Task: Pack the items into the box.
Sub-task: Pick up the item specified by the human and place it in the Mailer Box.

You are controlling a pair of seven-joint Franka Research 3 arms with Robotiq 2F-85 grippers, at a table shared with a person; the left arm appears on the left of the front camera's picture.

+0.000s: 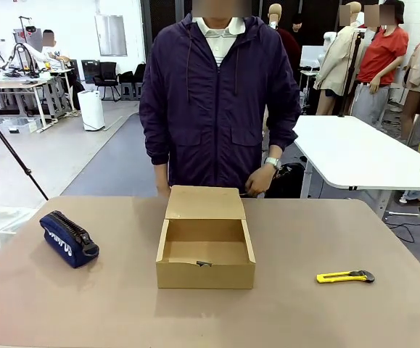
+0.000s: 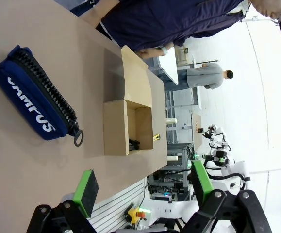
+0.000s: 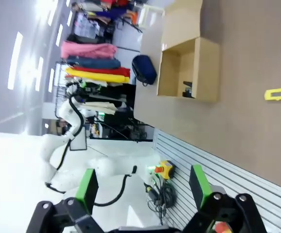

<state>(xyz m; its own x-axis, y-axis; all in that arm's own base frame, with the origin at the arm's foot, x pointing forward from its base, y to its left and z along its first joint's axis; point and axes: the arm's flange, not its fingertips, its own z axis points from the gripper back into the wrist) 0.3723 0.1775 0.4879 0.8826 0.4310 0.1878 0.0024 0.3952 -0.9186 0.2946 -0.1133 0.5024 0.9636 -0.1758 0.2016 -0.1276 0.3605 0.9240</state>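
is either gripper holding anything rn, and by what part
Nothing is held. The left gripper and the right gripper are both open and empty; the knife lies on the table, the gadget in the box.

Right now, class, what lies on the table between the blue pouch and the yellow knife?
The open cardboard box, a small black gadget inside, sits between pouch and knife in the front view.

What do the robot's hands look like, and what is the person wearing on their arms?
The left gripper and the right gripper look alike. Each has two chunky black fingers with bright green pads at the tips. The person's arms are covered by long dark purple jacket sleeves, and there is a silver wristwatch on one wrist.
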